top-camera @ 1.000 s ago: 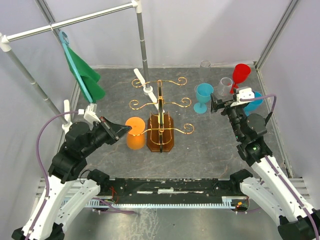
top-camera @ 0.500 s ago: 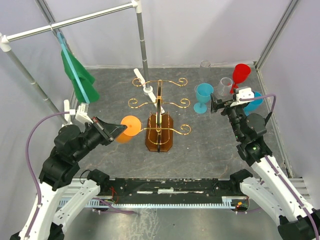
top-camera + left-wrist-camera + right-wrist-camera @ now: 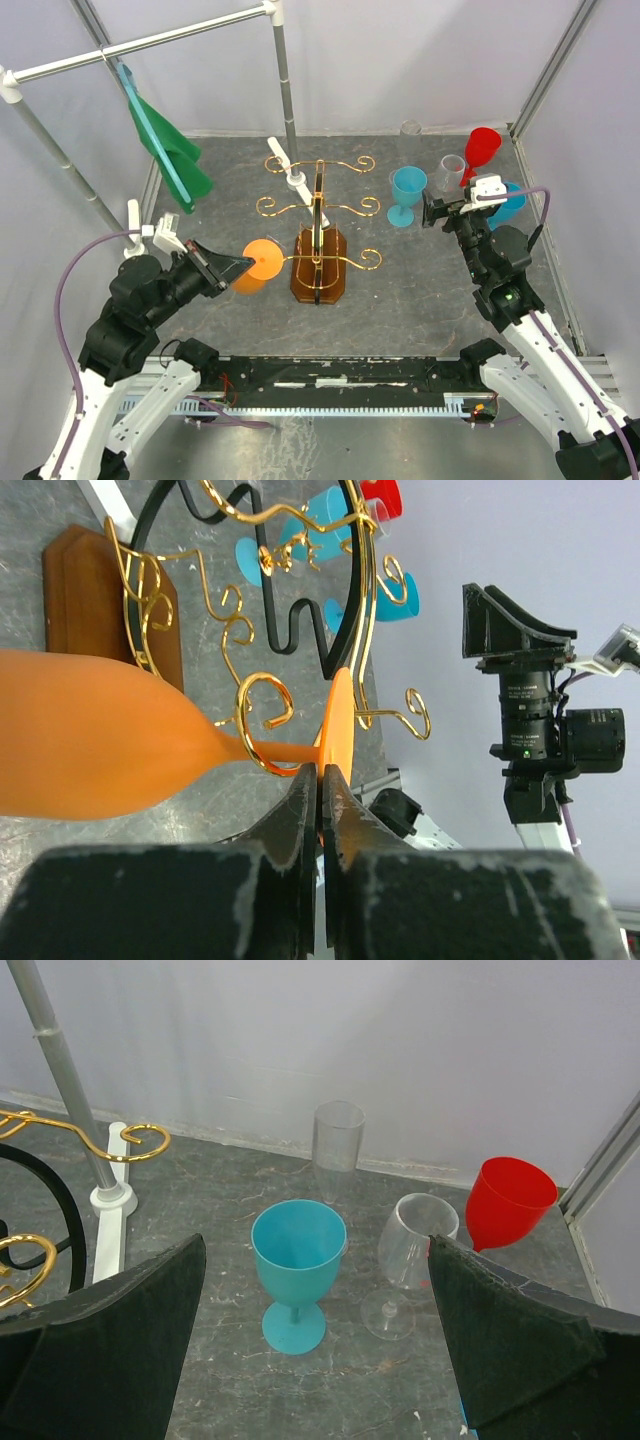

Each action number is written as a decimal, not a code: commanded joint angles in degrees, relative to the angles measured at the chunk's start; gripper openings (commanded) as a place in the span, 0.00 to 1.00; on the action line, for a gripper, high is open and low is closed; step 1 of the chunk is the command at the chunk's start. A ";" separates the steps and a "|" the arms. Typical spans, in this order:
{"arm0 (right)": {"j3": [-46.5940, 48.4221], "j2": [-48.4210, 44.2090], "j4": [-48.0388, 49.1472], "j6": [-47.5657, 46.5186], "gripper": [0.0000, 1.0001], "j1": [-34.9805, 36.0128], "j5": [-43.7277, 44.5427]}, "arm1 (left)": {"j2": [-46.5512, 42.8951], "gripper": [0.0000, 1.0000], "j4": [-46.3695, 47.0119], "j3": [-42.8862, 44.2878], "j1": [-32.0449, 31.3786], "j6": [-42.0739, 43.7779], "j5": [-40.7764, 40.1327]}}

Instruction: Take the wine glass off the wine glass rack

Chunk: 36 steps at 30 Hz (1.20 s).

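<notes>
Foot of orange wine glass (image 3: 100,735) pinched in left gripper (image 3: 320,780), bowl hanging down, stem in lowest scroll of wine glass rack (image 3: 320,275), right gripper (image 3: 315,1250) spread wide, empty, near blue goblet (image 3: 298,1240)

In the left wrist view the orange wine glass (image 3: 90,735) ran off the picture's left edge, hiding its rim, and the left gripper (image 3: 320,777) covered the lower part of its foot. From above, a blue thing (image 3: 512,204) by the right edge of the table (image 3: 410,295) sat mostly behind the right gripper (image 3: 429,208), too hidden to name.
</notes>
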 commanded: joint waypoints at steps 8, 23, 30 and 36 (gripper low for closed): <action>1.98 -0.85 -0.17 0.45 1.00 -0.21 1.85 | -0.11 0.03 13.19 -5.61 0.01 -7.08 7.88; 4.28 -2.14 -3.58 0.06 1.00 -0.19 1.63 | 9.56 0.03 40.75 -4.08 -0.03 -9.97 14.13; 12.79 -0.22 -16.03 11.29 1.00 -0.17 4.95 | 9.91 0.03 38.70 3.44 -0.03 -0.17 19.20; 32.61 6.00 -41.79 31.14 1.00 -0.15 -3.70 | 9.57 0.03 41.46 6.69 -0.02 7.03 27.48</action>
